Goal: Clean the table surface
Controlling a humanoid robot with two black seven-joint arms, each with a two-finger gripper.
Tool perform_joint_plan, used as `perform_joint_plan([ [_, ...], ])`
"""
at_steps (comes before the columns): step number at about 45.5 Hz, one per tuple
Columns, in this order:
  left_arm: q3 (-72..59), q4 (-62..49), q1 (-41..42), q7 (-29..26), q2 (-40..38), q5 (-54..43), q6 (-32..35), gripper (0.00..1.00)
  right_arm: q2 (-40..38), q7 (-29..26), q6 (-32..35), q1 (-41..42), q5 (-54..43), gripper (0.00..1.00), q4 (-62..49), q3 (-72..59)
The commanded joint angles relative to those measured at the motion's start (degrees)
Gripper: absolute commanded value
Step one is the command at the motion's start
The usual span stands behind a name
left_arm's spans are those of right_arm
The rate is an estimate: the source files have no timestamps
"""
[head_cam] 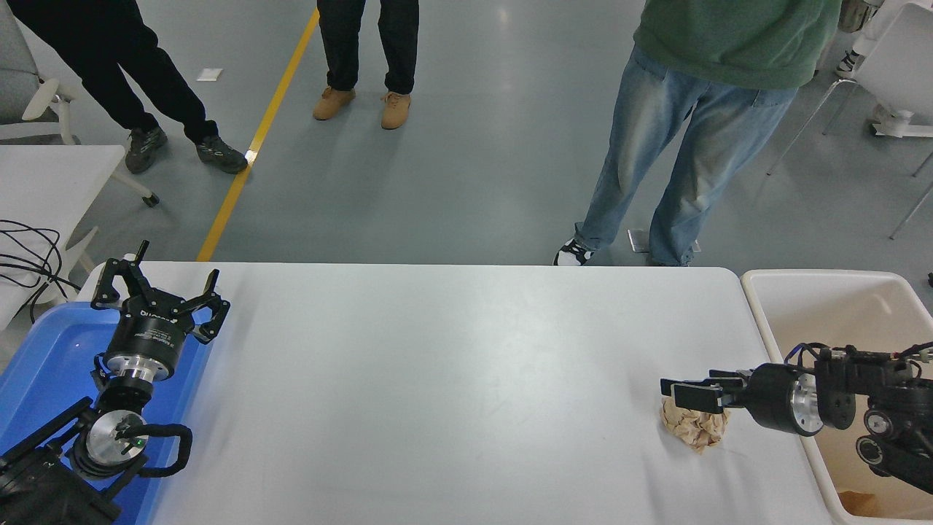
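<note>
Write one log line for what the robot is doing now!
left gripper: open, parked over blue tray | right gripper: above crumpled brown paper, grip unclear | table surface: paper remains | bin: right

White table surface (452,379) (crumpled brown paper (694,429) near right edge)

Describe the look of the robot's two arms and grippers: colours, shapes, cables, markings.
Both are black. The left gripper has angular linkage fingers on a round black body bearing pale lettering, above silver metal rings; a thick black cable loops beside the wrist, where a small green light shows. The right gripper has flat black fingers, a rounded black body, a silver ring, and thin wires.
</note>
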Motion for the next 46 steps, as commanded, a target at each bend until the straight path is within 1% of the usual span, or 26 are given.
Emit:
perform_joint_plan([
  [1,0.0,0.0,0.0,0.0,0.0,0.0,0.0,0.99,2.5,0.2,-2.6,1.9,-0.2,0.99,-5.0,-3.5],
  [19,0.0,0.0,0.0,0.0,0.0,0.0,0.0,0.99,2.4,0.5,-8.1,2.4,-0.2,0.99,-5.7,-11.5],
  [46,0.0,0.0,0.0,0.0,0.0,0.0,0.0,0.99,2.6,0.5,-10.2,1.1,-0.1,0.99,-7.4,-12.3],
])
